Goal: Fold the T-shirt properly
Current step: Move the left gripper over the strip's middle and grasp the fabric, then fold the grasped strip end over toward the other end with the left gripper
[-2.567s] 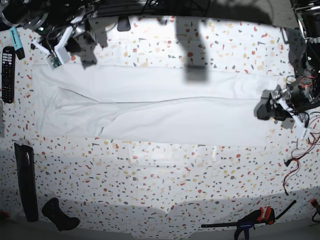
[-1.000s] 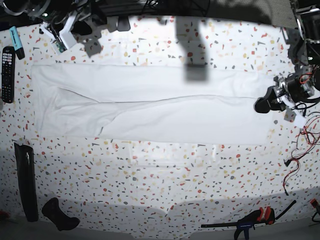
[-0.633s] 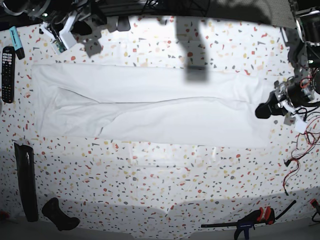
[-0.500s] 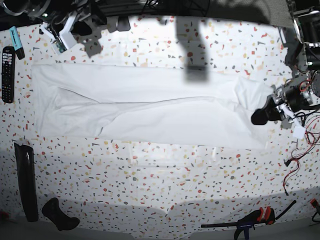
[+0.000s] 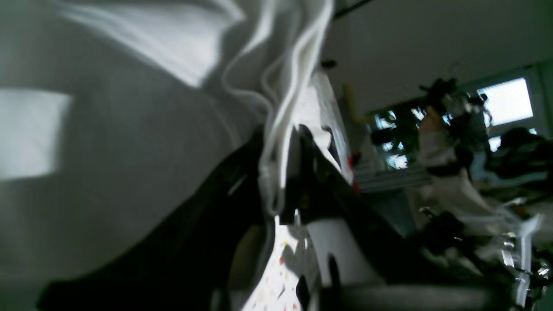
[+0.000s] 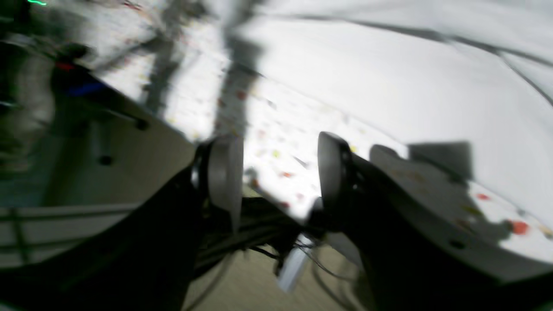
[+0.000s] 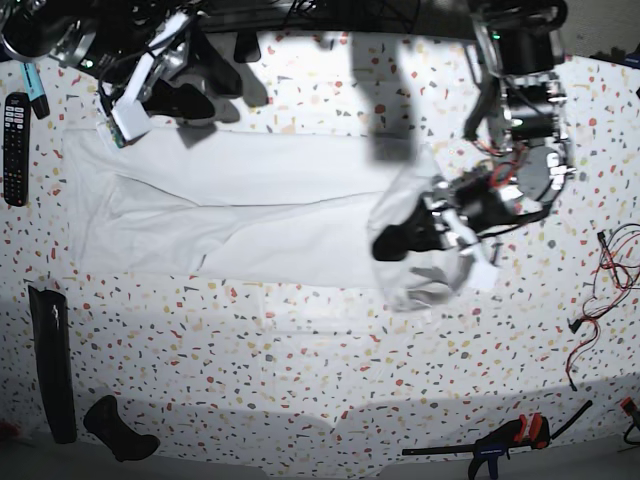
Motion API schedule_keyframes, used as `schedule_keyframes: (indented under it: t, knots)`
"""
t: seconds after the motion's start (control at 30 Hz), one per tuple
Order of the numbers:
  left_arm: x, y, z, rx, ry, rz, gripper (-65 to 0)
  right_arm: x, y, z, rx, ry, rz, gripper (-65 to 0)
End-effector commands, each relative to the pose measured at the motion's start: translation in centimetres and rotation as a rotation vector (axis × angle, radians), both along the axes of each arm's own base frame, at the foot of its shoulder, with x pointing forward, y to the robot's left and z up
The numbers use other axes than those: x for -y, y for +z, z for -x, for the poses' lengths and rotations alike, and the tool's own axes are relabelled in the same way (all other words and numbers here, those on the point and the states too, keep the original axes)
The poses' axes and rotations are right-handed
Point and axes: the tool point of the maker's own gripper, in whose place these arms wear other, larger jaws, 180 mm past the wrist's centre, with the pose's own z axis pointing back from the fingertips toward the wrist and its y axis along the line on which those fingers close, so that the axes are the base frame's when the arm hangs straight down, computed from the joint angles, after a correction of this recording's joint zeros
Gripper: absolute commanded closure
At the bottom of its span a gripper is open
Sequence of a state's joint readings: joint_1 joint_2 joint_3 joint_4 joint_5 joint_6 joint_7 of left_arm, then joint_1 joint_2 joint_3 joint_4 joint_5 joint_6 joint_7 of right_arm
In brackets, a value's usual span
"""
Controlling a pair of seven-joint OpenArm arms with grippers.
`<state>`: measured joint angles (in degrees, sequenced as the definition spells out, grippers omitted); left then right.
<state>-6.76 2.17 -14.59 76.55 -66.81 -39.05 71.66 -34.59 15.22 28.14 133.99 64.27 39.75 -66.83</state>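
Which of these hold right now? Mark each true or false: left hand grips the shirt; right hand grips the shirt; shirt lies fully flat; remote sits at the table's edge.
1. The left hand is shut on the shirt. True.
2. The right hand grips the shirt. False: it is open and holds nothing.
3. The shirt lies fully flat. False: the end the left hand grips is lifted and drawn over the rest.
4. The remote sits at the table edge. True.

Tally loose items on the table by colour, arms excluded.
White: 1, large white cloth T-shirt
Black: 3, black remote control, long flat black strip, black handle-shaped piece
Teal: 1, small teal tube
Black and orange: 1, bar clamp
Total: 6
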Motion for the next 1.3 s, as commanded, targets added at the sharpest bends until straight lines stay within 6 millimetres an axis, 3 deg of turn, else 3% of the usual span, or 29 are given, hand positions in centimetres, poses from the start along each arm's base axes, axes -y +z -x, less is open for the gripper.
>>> schedule_keyframes:
  t: [0.0, 0.17, 0.43, 0.67, 0.83, 0.93, 1.03, 1.27]
  knots:
    - [1.6, 1.6, -0.7, 0.054, -0.012, 0.022, 0.0, -0.4, 1.0, -0.2, 0.035, 0.018, -0.02, -28.0]
    - [7.8, 0.2, -0.2, 0.111, -0.081, -0.122, 0.0, -0.5, 1.4, -0.7, 0.059, 0.02, -0.024, -28.0]
    - [12.2, -0.1, 1.5, 0.158, -0.179, -0.186, 0.0, -0.5, 1.6, -1.0, 0.069, 0.02, -0.024, -28.0]
    - [12.9, -0.9, 1.9, 0.188, -0.211, -0.253, 0.0, -0.5, 1.7, -1.1, 0.075, 0.02, -0.024, -28.0]
    - [13.0, -0.2, 1.4, 0.203, -0.179, -0.217, -0.6, -0.5, 1.7, -1.1, 0.076, 0.02, -0.024, -28.0]
    - [13.3, 1.5, 1.3, 0.193, -0.155, -0.113, -14.7, -0.5, 1.7, -1.1, 0.076, 0.02, -0.024, -28.0]
    - [13.9, 3.6, 1.3, 0.174, -0.145, 0.017, -23.4, -0.5, 1.7, -1.1, 0.076, 0.02, -0.024, -28.0]
    - [16.6, 6.3, 4.2, 0.218, -0.378, 0.077, -24.8, -0.5, 1.6, -1.1, 0.075, 0.02, -0.023, -28.0]
